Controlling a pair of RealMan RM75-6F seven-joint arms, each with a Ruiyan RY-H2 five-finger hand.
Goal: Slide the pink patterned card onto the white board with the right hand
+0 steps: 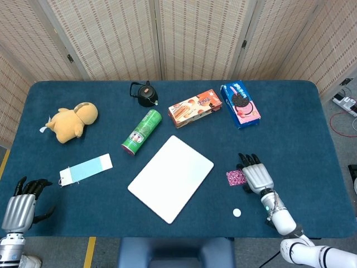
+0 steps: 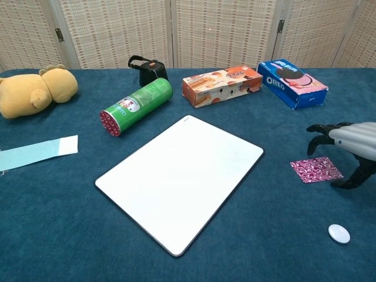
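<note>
The pink patterned card (image 1: 236, 177) lies flat on the blue worktop (image 1: 290, 123) in the lower right of the head view, just right of the white board (image 1: 170, 178) and apart from it. It is oblong, with its long axis running roughly left to right; its edges sit slightly turned against the worktop's edges. In the chest view the card (image 2: 316, 169) shows at right of centre, its near corner pointing toward the lower edge of the frame.

The right hand (image 1: 257, 176) hovers at the card's right edge, palm down, fingers curved with gaps between them and holding nothing. In the chest view the right hand (image 2: 351, 144) enters from the right edge, dark fingertips (image 2: 313, 141) hanging above the card's far side and the thumb lower right of the card; whether any tip touches the card cannot be told.

The white board is a rounded rectangle lying at a diagonal, its long axis running from lower left to upper right in the head view. A small white disc (image 1: 237, 212) lies below the card.

The left hand (image 1: 21, 204) hovers at the lower left corner of the head view, fingers loosely curled and holding nothing.

Across the upper worktop lie a yellow plush toy (image 1: 71, 121), a green canister (image 1: 141, 132) on its side, a black teapot (image 1: 145, 94), an orange snack box (image 1: 194, 108) and a blue cookie box (image 1: 240, 104). A pale blue strip (image 1: 86, 169) lies at left.
</note>
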